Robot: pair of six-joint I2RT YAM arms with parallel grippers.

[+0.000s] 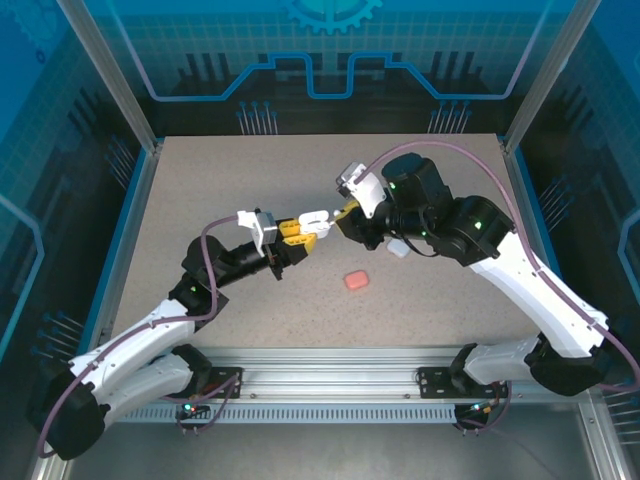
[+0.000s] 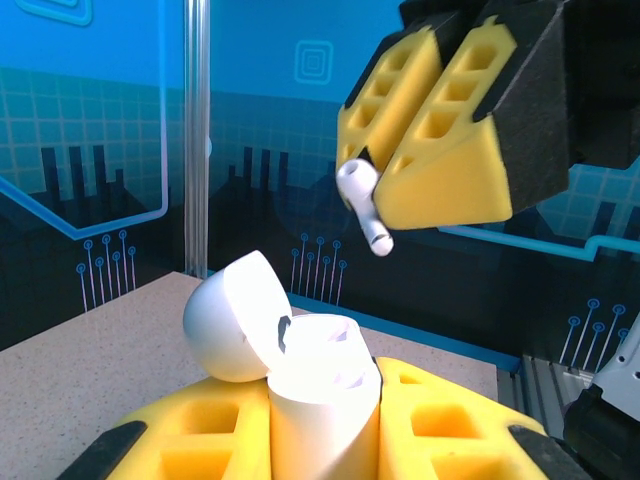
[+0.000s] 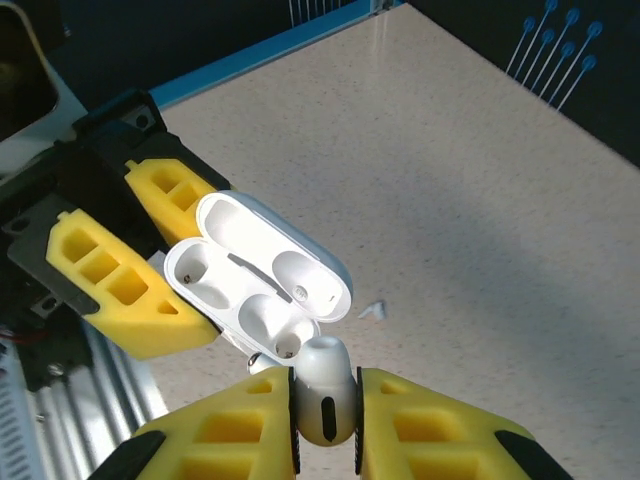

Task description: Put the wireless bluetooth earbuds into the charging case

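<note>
Speckled tabletop (image 1: 200,200) below; we see left gripper (image 2: 325,420) clamped on open white charging case (image 3: 260,275), right gripper (image 3: 325,405) pinching a white earbud (image 3: 322,380) just above it. Case looks empty; insertion pending.

The left pincer (image 2: 325,425) clamped the white charging case (image 2: 322,395) between its yellow fingers (image 2: 205,440). The case stood upright, its lid (image 2: 230,320) swung open to the left. Above, apart from the case, the right pincer (image 2: 385,185) pinched a white earbud (image 2: 362,203) by its head, the stem slanting down and to the right. The beige table (image 2: 90,360) lay at lower left.
</note>
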